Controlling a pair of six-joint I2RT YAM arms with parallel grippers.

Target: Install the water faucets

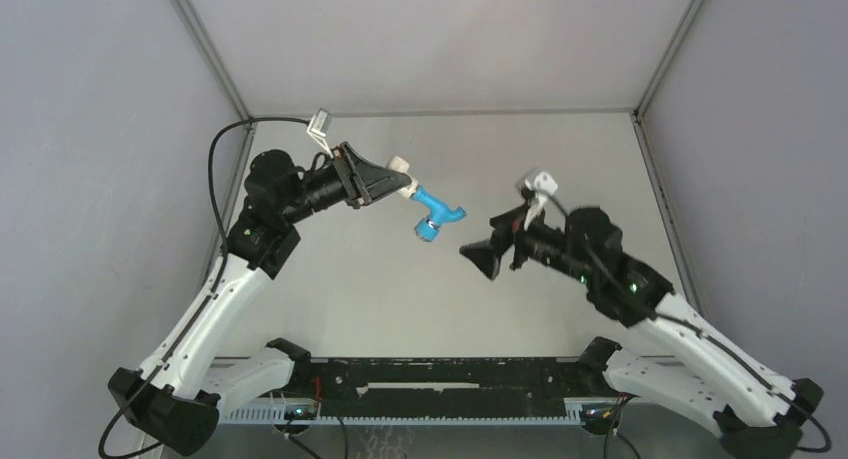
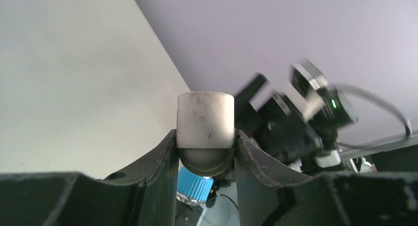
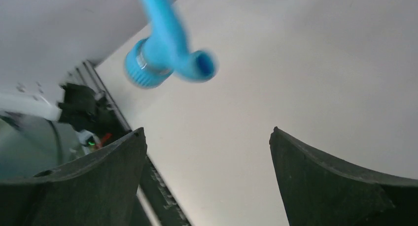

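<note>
My left gripper (image 1: 403, 186) is shut on a short white cylindrical fitting (image 1: 400, 165) and holds it above the table. The bright-blue T-shaped water faucet (image 1: 437, 217) sticks out from the fitting toward the right arm and appears joined to it. In the left wrist view the fitting (image 2: 205, 120) sits clamped between my fingers (image 2: 160, 162), with the faucet's ribbed blue cap (image 2: 193, 185) just below it. My right gripper (image 1: 480, 256) is open and empty, a short way right of the faucet. The right wrist view shows the faucet (image 3: 165, 48) beyond the gripper (image 3: 207, 137), apart from its spread fingers.
Grey walls enclose the light table (image 1: 440, 309) on the left, the back and the right. A black rail (image 1: 440, 374) runs along the near edge between the arm bases. The right arm (image 2: 296, 122) fills the right side of the left wrist view.
</note>
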